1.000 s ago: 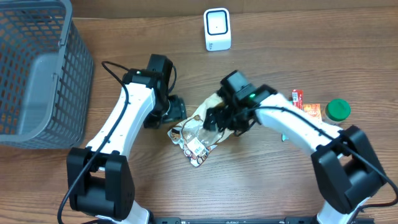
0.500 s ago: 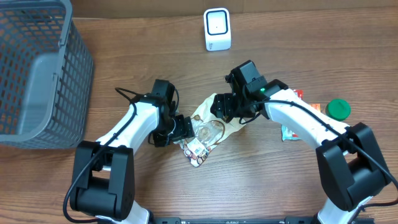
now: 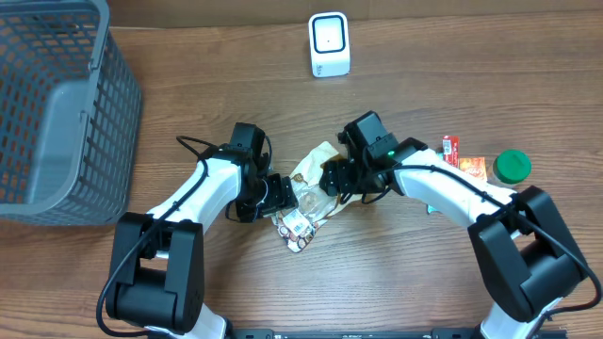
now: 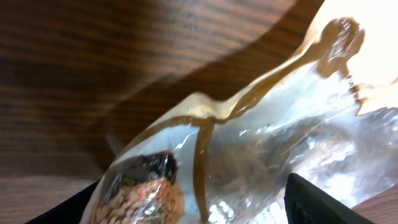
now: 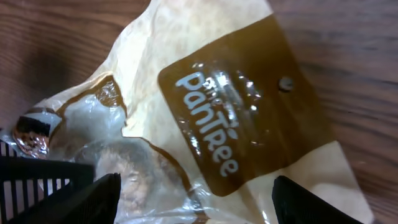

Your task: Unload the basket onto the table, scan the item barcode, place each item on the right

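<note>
Crinkly tan-and-clear plastic snack bag (image 3: 306,188) lies on wooden counter (image 3: 424,282) between both arms, well apart from white box scanner (image 3: 329,44). Left gripper (image 3: 280,198) and right gripper (image 3: 331,179) both wide, straddling bag ends, nothing clamped. Risk: slippery film slips or crumples on closing, hiding barcode.

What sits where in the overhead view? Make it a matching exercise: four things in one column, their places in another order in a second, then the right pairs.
Things
1. grey basket
2. white scanner
3. snack bag
4. green lid

Places in the overhead view
A. right side
B. centre
C. top left
D. top middle

Pairs: 1-C, 2-D, 3-B, 4-A
</note>
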### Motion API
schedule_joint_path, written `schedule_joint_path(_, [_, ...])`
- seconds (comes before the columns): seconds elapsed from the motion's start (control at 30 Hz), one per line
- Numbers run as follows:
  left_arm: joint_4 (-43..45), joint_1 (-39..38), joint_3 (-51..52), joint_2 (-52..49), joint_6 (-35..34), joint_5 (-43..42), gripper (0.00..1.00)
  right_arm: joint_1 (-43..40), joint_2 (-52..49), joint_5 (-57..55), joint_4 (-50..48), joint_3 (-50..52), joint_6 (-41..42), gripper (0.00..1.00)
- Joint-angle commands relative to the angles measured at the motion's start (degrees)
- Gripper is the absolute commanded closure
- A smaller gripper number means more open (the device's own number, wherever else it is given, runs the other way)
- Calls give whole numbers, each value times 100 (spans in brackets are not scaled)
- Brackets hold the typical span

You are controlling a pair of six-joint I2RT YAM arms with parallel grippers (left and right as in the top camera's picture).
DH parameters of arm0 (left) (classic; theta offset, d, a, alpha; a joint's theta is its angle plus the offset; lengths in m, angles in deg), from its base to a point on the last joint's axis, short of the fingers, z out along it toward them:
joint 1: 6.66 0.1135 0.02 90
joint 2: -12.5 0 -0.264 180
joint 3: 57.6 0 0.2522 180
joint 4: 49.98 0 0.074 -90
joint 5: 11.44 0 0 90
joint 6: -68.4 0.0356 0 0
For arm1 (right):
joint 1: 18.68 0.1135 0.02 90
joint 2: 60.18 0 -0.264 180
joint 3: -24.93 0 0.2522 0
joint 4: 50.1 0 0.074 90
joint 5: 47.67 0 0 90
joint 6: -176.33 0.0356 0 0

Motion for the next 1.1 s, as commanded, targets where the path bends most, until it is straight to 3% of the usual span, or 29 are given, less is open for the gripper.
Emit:
schedule_joint_path(0.0, [155,20,50,44,-66,-66,24,61,2,-55,-168,151,-4,21])
schedule_joint_path(0.23, [365,20,68,44,-105,-66,30,59,2,-55,-269,254,-4,21])
schedule_joint_path(0.5, [715,20,433,44,-168,-66,26,59,2,-57,-286,254,-7,21])
schedule_joint_path(0.73, [868,20,581,44,-323,-223,48,59,2,-52,-282,254,-4,20])
schedule_joint_path(0.83, [901,22,577,44,-319,-400,53,59,2,-50,-284,254,-2,12])
schedule_joint_path(0.97, [852,79,476,46,-291,-466,69,59,2,-48,-280,251,-4,9])
schedule_joint_path(1.07, [745,175,345,46,-146,-662,75,-17,11,149,-278,229,-4,4])
